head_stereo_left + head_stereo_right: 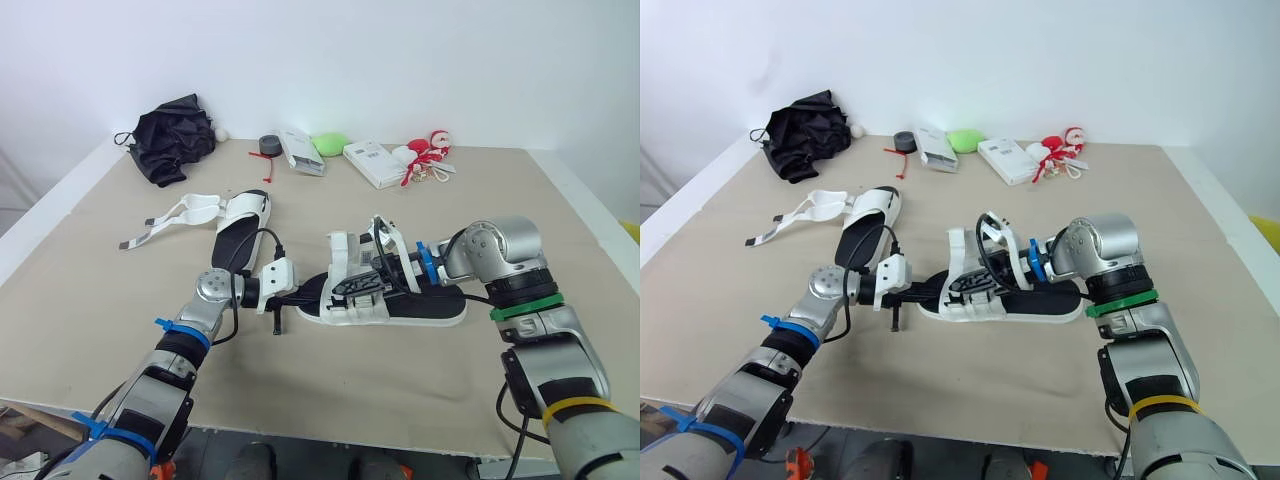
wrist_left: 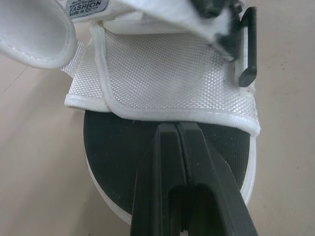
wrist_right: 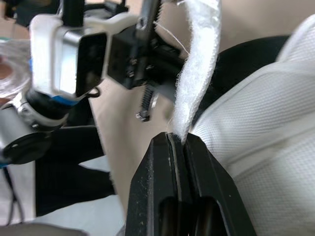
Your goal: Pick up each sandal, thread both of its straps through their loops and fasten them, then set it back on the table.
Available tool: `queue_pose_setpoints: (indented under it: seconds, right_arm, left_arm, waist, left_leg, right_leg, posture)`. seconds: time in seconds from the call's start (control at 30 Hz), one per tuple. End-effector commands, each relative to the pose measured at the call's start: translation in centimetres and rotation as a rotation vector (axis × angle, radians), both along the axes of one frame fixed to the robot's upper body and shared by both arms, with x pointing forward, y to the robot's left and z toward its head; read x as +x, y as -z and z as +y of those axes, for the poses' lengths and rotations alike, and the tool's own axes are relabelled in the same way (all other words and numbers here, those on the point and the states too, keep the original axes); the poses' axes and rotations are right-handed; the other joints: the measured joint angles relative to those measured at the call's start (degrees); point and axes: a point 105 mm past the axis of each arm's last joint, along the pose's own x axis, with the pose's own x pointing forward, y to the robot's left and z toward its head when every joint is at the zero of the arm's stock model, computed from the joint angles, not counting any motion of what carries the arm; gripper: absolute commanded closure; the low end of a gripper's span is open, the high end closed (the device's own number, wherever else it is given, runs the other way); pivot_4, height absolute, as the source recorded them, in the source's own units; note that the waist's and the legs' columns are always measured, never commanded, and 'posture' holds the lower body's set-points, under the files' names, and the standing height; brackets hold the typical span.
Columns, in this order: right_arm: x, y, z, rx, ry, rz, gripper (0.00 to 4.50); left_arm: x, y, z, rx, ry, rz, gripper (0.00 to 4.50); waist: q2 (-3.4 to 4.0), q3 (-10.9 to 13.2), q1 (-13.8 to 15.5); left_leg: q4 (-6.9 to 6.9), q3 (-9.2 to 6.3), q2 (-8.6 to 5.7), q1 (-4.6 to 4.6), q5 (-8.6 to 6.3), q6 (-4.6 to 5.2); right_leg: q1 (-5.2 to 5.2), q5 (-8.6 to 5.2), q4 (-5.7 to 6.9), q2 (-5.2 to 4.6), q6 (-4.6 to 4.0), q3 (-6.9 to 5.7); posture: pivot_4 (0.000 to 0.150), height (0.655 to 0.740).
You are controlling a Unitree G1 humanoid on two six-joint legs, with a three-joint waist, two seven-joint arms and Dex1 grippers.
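A white sandal with a black footbed (image 1: 432, 303) lies in the middle of the table, toe toward my left arm. My right gripper (image 3: 178, 137) is shut on one of its white straps (image 3: 201, 69), holding the strap up over the upper. From the toe end, my left gripper (image 2: 177, 126) is shut, its tips lying on the footbed against the edge of the woven front strap (image 2: 172, 73). The second sandal (image 1: 242, 214) lies farther back on the left, its straps (image 1: 172, 216) spread open on the table.
Along the back edge sit a black bag (image 1: 172, 135), a black tape roll (image 1: 268, 145), a white box (image 1: 300, 151), a green object (image 1: 330, 143), another white box (image 1: 371, 163) and a red-and-white toy (image 1: 426, 154). The table's front edge (image 1: 330, 432) is well below the sandal.
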Motion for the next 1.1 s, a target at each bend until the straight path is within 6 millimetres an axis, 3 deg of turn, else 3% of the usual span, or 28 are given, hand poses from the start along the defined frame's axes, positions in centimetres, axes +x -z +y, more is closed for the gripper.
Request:
queue_pose_setpoints:
  seconds: [0.03, 0.33, 0.53, 0.73, 1.1]
  right_arm:
    - [0.9, -2.3, 0.8, 0.037, -0.012, -0.047, 4.47]
    - [1.1, -2.6, 0.4, 0.014, -0.014, -0.045, 4.47]
    - [0.4, -1.3, 0.2, -0.016, -0.025, -0.006, 4.47]
    - [0.3, -1.5, 0.0, -0.022, -0.023, 0.0, 4.47]
    - [0.7, 0.8, -0.1, -0.073, -0.016, -0.012, 4.47]
  left_arm:
    - [-4.8, 10.3, 3.8, 0.352, 0.017, 0.31, 4.5]
    - [-5.1, 10.4, 4.4, 0.422, 0.09, 0.277, 4.5]
    - [-4.9, 10.1, 4.3, 0.425, 0.097, 0.274, 4.5]
    - [-4.9, 10.1, 4.3, 0.418, 0.099, 0.281, 4.5]
    - [-5.2, 10.3, 4.5, 0.414, 0.096, 0.285, 4.5]
  waist:
    - [0.0, 0.0, 0.0]
    - [-0.02, 0.0, 0.0]
    - [-0.01, 0.0, 0.0]
    - [-0.06, 0.0, 0.0]
    - [-0.08, -0.1, 0.0]
  left_leg:
    - [0.0, 0.0, 0.0, 0.0, 0.0, 0.0]
    - [0.0, -0.02, 0.04, -0.01, 0.0, 0.01]
    - [0.0, -0.02, 0.05, -0.01, 0.07, 0.12]
    - [0.0, -0.04, 0.08, 0.0, 0.02, 0.03]
    - [0.0, -0.03, 0.07, 0.01, 0.03, 0.04]
  right_leg:
    - [0.0, 0.0, 0.0, 0.0, 0.0, 0.0]
    - [-0.05, 0.04, 0.03, 0.08, -0.05, 0.0]
    - [-0.05, 0.04, 0.03, 0.12, -0.04, 0.0]
    - [-0.06, 0.03, 0.03, 0.12, -0.06, 0.0]
    - [-0.05, 0.05, 0.04, 0.14, -0.05, 0.0]
  posture:
    - [0.15, 0.74]
    - [0.15, 0.74]
    - [0.15, 0.74]
    - [0.15, 0.74]
    - [0.15, 0.74]
